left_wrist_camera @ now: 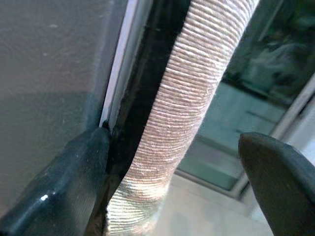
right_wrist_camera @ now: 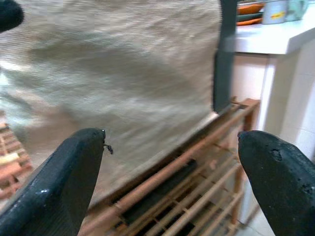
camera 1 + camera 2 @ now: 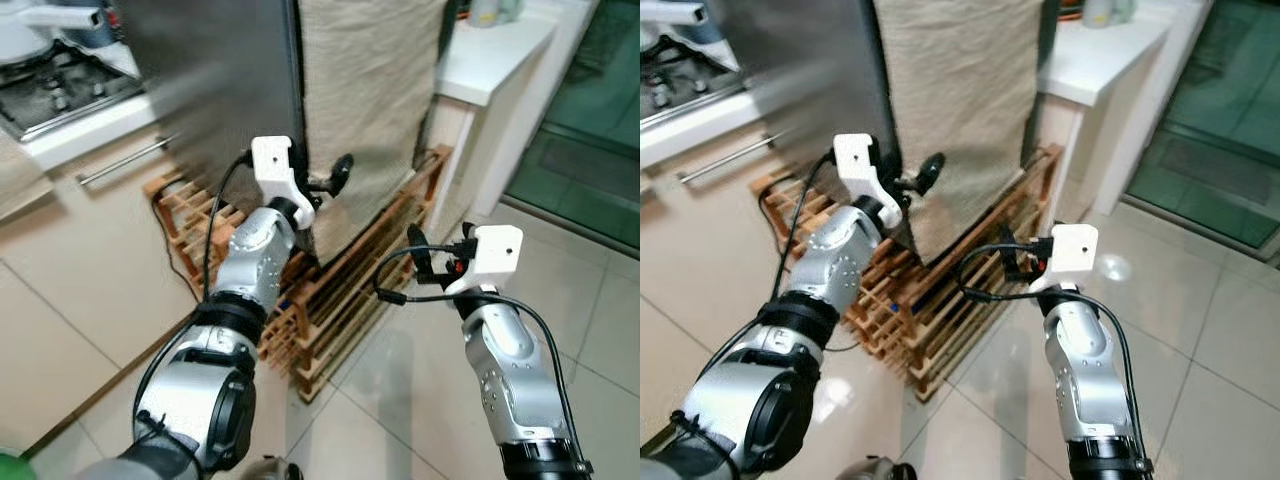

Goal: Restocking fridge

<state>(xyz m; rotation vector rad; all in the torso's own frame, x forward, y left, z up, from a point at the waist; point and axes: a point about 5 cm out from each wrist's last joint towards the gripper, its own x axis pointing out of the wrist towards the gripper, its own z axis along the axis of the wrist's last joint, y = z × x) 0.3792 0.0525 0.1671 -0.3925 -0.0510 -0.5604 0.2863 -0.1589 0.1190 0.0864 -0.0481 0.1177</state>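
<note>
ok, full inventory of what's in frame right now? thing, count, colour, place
fridge: 1, dark steel grey, straight ahead, standing on the rack
cloth: 1, beige, hanging down the fridge's side
wooden rack: 1, brown slats, on the floor under the fridge
stove: 1, steel with black burners, far left on the counter
drawer handle: 1, silver bar, on the cabinet below the stove
white counter: 1, right of the fridge, some dishes on top
floor tiles: cream, glossy
glass door: 1, green-tinted, far right
left pincer: open, at the fridge edge beside the cloth
right pincer: open, in front of the rack
</note>
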